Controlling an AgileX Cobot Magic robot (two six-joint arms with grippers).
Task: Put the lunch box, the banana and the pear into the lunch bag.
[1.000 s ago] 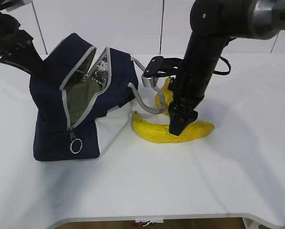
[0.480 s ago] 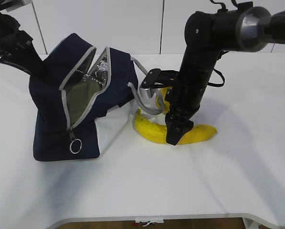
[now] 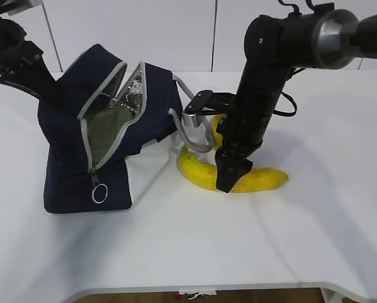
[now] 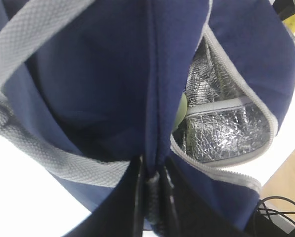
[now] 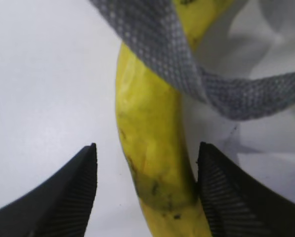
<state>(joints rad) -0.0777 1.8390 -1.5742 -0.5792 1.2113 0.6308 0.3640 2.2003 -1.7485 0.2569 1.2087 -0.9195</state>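
The navy lunch bag [image 3: 68, 145] stands on the left with its zipper open, and the green lid of the lunch box [image 3: 106, 129] shows inside. My left gripper [image 3: 48, 91] [image 4: 152, 180] is shut on the bag's navy fabric [image 4: 112, 74] at its back edge. Right of the bag, the banana [image 3: 264, 180] [image 5: 152, 128] lies on the table. My right gripper [image 3: 228, 178] [image 5: 147, 148] is open and straddles it. Its right finger touches the peel, while its left finger stands apart. The pear [image 3: 218, 128] is partly hidden behind the right arm.
A grey webbing handle [image 3: 191, 136] [image 5: 152, 44] of the bag lies across the banana's far end. The bag's silver lining [image 4: 226, 131] shows through the open mouth, and a ring pull [image 3: 100, 193] hangs at the bag's front. The white table [image 3: 239, 246] ends near the bottom edge.
My right gripper has come down and slightly left over the banana. The banana has shifted a little to the right. The left gripper and bag have not moved.
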